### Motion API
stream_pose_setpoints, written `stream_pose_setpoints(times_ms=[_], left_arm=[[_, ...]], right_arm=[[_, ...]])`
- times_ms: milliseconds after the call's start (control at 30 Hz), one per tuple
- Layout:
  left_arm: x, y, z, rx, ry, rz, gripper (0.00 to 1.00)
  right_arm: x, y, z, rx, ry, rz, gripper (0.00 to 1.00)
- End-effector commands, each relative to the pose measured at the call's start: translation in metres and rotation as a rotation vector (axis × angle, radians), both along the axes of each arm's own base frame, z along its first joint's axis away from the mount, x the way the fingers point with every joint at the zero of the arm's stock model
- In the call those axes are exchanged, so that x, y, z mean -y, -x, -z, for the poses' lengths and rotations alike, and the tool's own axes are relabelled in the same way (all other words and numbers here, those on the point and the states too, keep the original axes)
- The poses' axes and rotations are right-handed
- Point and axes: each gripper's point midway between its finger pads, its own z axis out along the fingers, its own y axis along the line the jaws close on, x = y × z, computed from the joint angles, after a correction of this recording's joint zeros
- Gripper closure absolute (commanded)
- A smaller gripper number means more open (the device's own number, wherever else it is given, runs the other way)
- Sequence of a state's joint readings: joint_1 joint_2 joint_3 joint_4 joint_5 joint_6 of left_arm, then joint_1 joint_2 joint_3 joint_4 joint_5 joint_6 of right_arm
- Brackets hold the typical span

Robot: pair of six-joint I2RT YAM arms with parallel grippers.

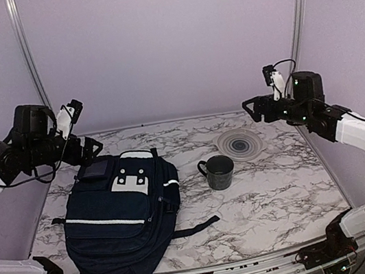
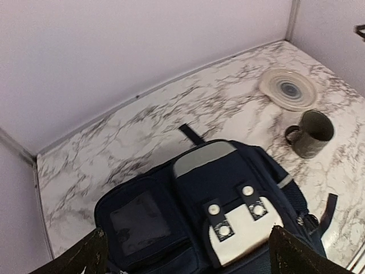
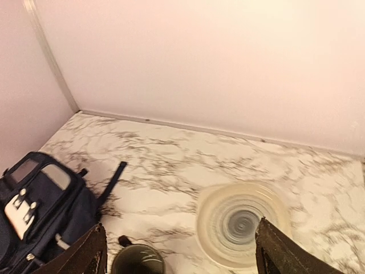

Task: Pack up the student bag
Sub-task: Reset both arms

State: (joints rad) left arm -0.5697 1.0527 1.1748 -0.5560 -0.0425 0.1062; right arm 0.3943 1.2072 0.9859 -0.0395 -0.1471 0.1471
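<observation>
The left gripper (image 1: pixel 93 148) hangs wide open and empty over the student bag (image 1: pixel 119 216), the right gripper (image 1: pixel 250 108) likewise near the plate (image 1: pixel 239 144)

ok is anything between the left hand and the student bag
No, nothing visible. The left hand hovers open above the top end of the student bag, with only air between. The mug and plate sit off to the right.
</observation>
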Motion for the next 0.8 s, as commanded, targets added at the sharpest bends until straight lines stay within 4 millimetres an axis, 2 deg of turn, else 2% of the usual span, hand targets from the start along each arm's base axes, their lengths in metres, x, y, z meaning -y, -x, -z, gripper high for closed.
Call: stream_pose_setpoints(times_ms=[0, 100, 200, 300, 400, 667, 767], left_arm=[[-0.077, -0.037, 0.031, -0.144, 0.123, -0.387, 0.01], [-0.115, -0.046, 0.046, -0.172, 0.239, -0.547, 0.01], [-0.137, -0.046, 0.062, -0.175, 0.302, -0.633, 0.01], [-0.147, -0.046, 0.078, -0.189, 0.309, -0.685, 0.01], [-0.156, -0.049, 0.082, -0.203, 0.306, -0.73, 0.01], [-0.169, -0.044, 0.078, -0.17, 0.335, -0.765, 0.01], [-0.169, -0.043, 0.078, -0.164, 0.335, -0.764, 0.01]], right_arm=[[0.08, -0.002, 0.043, -0.187, -0.008, 0.282, 0.14], [0.114, 0.006, 0.06, -0.224, -0.019, 0.372, 0.13], [0.13, 0.013, 0.074, -0.244, -0.047, 0.409, 0.1], [0.126, 0.015, 0.081, -0.253, -0.056, 0.369, 0.1], [0.12, 0.013, 0.084, -0.259, -0.104, 0.35, 0.09], [0.147, 0.005, 0.111, -0.33, -0.146, 0.553, 0.07], [0.148, 0.007, 0.112, -0.318, -0.159, 0.562, 0.07]])
